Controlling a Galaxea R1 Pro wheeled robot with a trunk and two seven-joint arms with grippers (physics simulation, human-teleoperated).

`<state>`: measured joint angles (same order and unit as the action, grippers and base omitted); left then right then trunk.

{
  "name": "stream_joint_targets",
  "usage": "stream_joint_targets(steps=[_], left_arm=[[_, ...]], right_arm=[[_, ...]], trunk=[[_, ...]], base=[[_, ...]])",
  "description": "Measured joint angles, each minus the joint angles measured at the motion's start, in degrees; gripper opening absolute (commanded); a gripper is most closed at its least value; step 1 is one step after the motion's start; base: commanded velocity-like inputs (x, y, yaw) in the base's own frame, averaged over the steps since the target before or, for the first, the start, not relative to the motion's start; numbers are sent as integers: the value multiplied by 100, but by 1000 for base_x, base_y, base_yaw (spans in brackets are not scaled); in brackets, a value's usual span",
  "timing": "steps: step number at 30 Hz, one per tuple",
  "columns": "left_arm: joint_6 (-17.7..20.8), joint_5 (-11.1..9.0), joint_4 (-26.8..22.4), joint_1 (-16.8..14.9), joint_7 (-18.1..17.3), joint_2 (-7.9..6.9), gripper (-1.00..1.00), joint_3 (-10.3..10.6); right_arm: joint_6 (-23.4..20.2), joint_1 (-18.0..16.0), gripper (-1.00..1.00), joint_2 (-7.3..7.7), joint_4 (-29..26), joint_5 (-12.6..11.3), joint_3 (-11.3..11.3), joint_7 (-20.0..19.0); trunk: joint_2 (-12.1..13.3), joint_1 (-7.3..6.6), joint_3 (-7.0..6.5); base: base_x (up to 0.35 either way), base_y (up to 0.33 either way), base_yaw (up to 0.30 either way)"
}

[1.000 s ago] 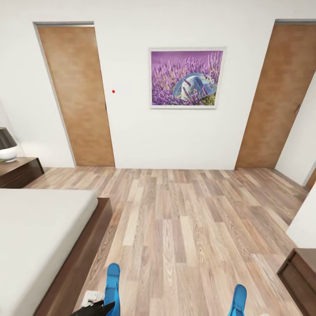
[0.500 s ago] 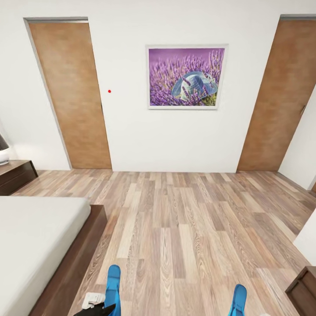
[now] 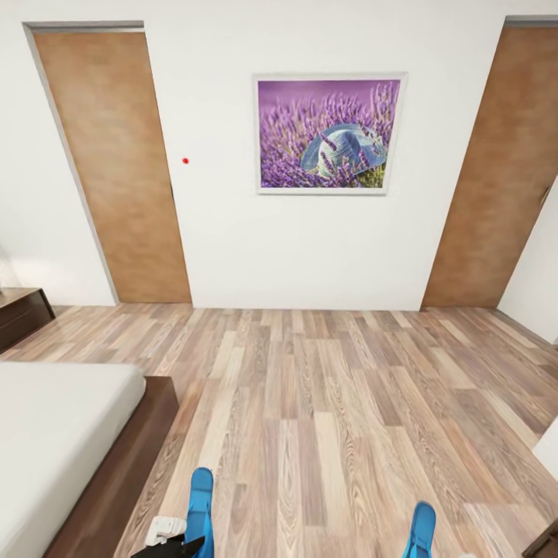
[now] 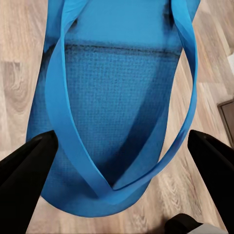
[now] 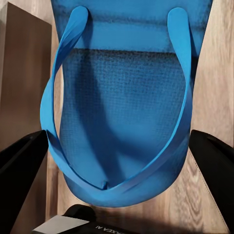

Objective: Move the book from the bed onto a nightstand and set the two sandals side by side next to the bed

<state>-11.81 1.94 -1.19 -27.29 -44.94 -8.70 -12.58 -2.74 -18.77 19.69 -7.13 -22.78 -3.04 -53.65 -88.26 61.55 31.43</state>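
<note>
Two blue sandals up off floor, one per gripper. Left sandal (image 3: pixel 201 508) at bottom of head view, just beside bed (image 3: pixel 62 434) frame corner, w/ left gripper (image 3: pixel 172 542) under it, white + black parts visible. Right sandal (image 3: pixel 422 528) at bottom right of head view, well apart from the left one. From left wrist: left gripper (image 4: pixel 117 146) clamped on sandal (image 4: pixel 117 122), black fingers (image 4: pixel 24 165) pressing either edge of sole, straps meeting in a V between them; wood-plank floor (image 4: pixel 14 73) behind. From right wrist: right gripper (image 5: pixel 117 161) likewise clamped on its sandal (image 5: pixel 122 107), fingers (image 5: pixel 214 165) at both sole edges, dark brown furniture (image 5: pixel 24 73) alongside, can't tell which piece. Head view facing white wall w/ framed lavender pic (image 3: pixel 327 133), small red dot (image 3: pixel 185 160) on wall, two wooden doors: left door (image 3: pixel 108 163), right door (image 3: pixel 496 170). Bed at lower left, pale mattress on dark frame. Nightstand (image 3: pixel 22 314) corner at left edge beyond bed. Another dark corner (image 3: pixel 546 546) at bottom right edge, too cropped to ID.
</note>
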Motion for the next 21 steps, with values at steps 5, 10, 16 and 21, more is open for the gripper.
stream_joint_targets(steps=[5, 10, 16, 21], left_arm=[[0, 0, 0, 0, 0, 1, -100, 0], [0, 0, 0, 0, 0, 1, -100, 0], [0, 0, 0, 0, 0, 1, -100, 0], [0, 0, 0, 0, 0, -2, -100, -1]], right_arm=[[-3, 0, -100, 0, 0, 0, 0, 0], [-3, 0, -100, 0, 0, 0, 0, 0], [-3, 0, -100, -8, 0, 0, 1, 0], [2, 0, -100, -32, 0, 0, 1, 6]], trunk=[[0, 0, 0], [0, 0, 0], [0, 0, 0], [0, 0, 0]], base=[[318, -79, 0], [318, -87, 0], [318, -88, 0], [318, -88, 0]])
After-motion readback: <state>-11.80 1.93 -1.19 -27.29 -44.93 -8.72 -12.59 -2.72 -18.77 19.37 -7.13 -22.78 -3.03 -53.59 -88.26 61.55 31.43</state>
